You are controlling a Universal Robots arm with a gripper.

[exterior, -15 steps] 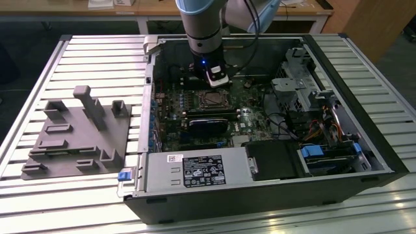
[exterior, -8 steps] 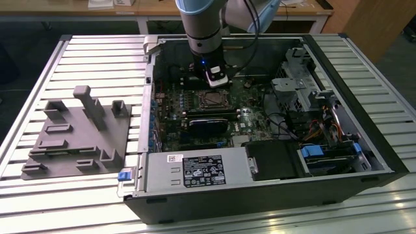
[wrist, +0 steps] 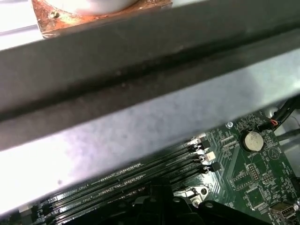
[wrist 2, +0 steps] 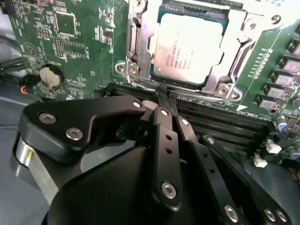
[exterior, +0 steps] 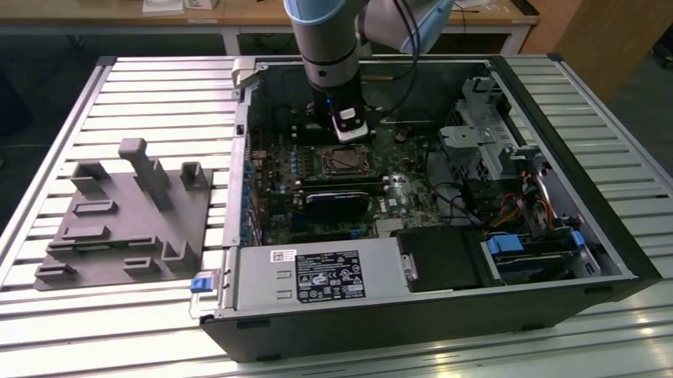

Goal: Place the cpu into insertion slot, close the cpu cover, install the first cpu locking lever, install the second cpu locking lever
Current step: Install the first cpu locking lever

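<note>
We find the cpu (wrist 2: 187, 49) already seated in its socket on the motherboard (wrist 2: 70, 42), its dull silver-grey lid flat, square and faintly printed. Around it lies the cpu cover (wrist 2: 229, 51), a thin bright metal frame whose open window leaves the chip's top bare; it appears to be folded down over the socket, so we judge the first two steps done. We cannot make out from these views whether either locking lever is latched, so we count those as probably left.

Just beside the socket, towards the memory slots (wrist 2: 220, 124), sits the gripper (wrist 2: 161, 91): matte black linkage bars with shiny screw heads, its fingertips drawn together with no gap visible between them and nothing held, their ends right at the edge of the cover.

In the exterior view the socket (exterior: 344, 161) sits mid-board inside the open computer case (exterior: 589, 236), directly under the arm's wrist. Outside the case, on the ribbed aluminium table (exterior: 158, 94), stands a grey moulded fixture (exterior: 126, 220).
</note>
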